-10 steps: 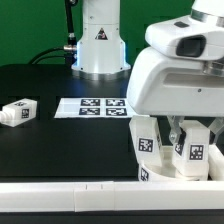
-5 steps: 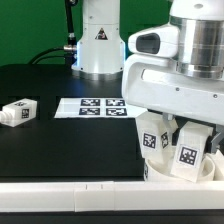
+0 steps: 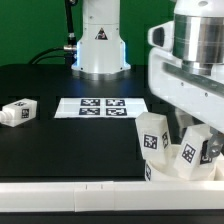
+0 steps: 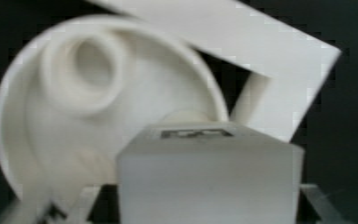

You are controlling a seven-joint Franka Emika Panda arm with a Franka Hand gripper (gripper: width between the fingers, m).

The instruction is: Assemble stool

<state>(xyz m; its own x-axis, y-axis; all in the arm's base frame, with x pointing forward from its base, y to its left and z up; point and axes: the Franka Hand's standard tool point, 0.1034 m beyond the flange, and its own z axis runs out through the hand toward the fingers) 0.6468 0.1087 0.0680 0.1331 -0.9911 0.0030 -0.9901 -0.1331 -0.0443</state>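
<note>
The round white seat [image 3: 184, 178] lies at the front on the exterior view's right, against the rail. White tagged legs [image 3: 152, 138] stand on it. My gripper [image 3: 197, 138] reaches down from above among them and is shut on one leg [image 3: 190, 156]. In the wrist view this leg [image 4: 211, 175] fills the space between my fingers, with a blank side facing the camera. My gripper [image 4: 204, 216] is near the leg's top. Behind it the seat [image 4: 60, 110] shows a round socket, and the white rail's corner lies beyond. One loose leg [image 3: 17, 112] lies on the exterior view's far left.
The marker board [image 3: 100, 106] lies flat in the middle of the black table. A long white rail [image 3: 70, 196] runs along the front edge. The robot's base [image 3: 100, 40] stands at the back.
My hand has turned and shifted toward the exterior view's right over the seat. The legs and the seat stay about where they were. The loose leg has not moved.
</note>
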